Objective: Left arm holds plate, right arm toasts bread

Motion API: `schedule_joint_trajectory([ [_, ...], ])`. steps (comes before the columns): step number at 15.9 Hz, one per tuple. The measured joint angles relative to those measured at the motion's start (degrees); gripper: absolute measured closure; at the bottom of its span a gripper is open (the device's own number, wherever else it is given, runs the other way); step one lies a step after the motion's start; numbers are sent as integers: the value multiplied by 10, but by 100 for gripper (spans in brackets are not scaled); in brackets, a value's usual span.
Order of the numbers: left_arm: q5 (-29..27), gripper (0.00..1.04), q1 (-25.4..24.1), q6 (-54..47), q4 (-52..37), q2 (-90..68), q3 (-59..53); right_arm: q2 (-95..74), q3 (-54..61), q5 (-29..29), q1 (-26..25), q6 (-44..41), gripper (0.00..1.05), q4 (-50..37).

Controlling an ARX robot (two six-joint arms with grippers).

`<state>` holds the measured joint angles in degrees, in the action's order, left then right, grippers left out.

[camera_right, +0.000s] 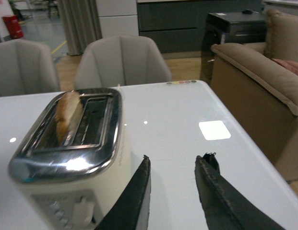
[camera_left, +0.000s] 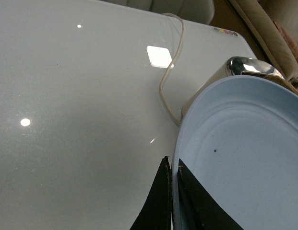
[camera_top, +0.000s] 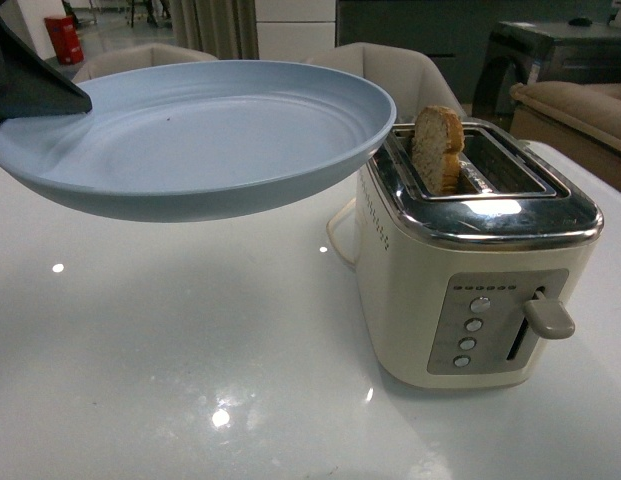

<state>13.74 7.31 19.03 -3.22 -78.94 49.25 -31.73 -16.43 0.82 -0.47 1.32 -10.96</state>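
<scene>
Front view: the plate (camera_top: 200,140) is held above the counter (camera_top: 190,350); the bread (camera_top: 437,148) is lodged in a slot of the toaster (camera_top: 470,280). Left wrist view: the plate's rim is clamped in the jaws of the left arm (camera_left: 172,161). Right wrist view: the jaws of the right arm (camera_right: 176,160) are spread, empty.

The pale-blue plate (camera_top: 210,150) is showing faint concentric rings, the cream toaster (camera_top: 420,290) is gleaming chrome-topped, and the bread (camera_top: 437,145) is looking speckled brown.
</scene>
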Motion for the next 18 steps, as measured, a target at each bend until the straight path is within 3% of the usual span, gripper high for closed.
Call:
schedule_joint_trajectory([
  [2,2,102,2,0,0,0,0,138,73,-10,5,-6,96,50],
  [3,0,102,0,0,0,0,0,226,110,-9,4,-9,102,107],
  [5,0,102,0,0,0,0,0,309,157,-9,5,-10,103,124],
  [10,0,102,0,0,0,0,0,315,157,-8,5,-11,102,111],
  [11,0,102,0,0,0,0,0,315,157,-8,5,-11,77,111],
  [12,0,102,0,0,0,0,0,315,157,-8,5,-11,64,111],
  [18,0,102,0,0,0,0,0,315,157,-8,5,-11,22,111],
])
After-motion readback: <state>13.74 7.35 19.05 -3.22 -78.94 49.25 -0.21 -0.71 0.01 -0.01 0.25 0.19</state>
